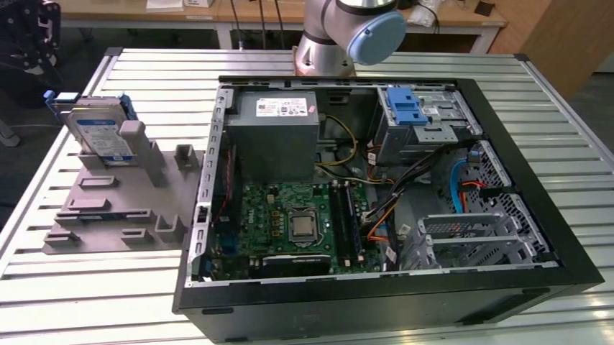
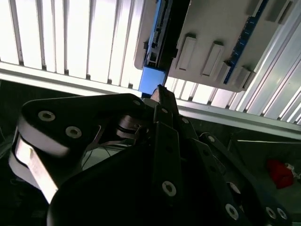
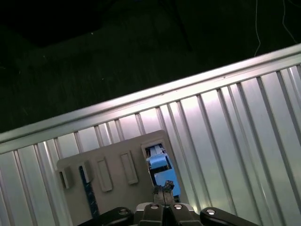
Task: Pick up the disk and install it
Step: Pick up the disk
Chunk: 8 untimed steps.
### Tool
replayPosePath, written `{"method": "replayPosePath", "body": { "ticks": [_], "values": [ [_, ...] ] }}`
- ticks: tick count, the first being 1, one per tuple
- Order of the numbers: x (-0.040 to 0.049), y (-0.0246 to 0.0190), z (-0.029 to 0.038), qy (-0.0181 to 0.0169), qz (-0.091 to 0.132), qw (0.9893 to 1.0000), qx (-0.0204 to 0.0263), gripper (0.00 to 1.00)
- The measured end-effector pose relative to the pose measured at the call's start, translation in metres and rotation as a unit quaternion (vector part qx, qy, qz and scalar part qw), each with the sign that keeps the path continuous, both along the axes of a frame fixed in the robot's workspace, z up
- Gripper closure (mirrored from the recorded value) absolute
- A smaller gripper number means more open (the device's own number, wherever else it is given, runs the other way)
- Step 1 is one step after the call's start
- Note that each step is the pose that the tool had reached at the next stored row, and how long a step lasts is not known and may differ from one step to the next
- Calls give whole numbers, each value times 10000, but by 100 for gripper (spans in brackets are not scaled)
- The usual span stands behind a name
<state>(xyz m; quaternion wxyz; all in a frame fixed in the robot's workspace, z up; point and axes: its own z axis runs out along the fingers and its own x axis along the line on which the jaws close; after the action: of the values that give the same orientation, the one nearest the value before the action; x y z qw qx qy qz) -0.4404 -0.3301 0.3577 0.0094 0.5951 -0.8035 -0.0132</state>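
So, disk (image 1: 100,135) standing upright in grey holder (image 1: 111,215) on slatted table (image 1: 96,302), exterior view's left of open PC case (image 1: 384,298). Gripper (image 3: 162,190) hovering above it, pinched closed, gripping nothing.

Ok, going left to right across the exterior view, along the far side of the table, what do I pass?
disk → power supply → blue latch
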Motion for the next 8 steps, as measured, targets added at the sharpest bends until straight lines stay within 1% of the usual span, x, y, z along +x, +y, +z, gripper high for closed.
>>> {"method": "replayPosePath", "body": {
  "ticks": [3, 8],
  "values": [
    [0, 0, 0, -1, 150, 9999, 0, 89],
    [0, 0, 0, 0, 183, 9998, 0, 89]
  ]
}}
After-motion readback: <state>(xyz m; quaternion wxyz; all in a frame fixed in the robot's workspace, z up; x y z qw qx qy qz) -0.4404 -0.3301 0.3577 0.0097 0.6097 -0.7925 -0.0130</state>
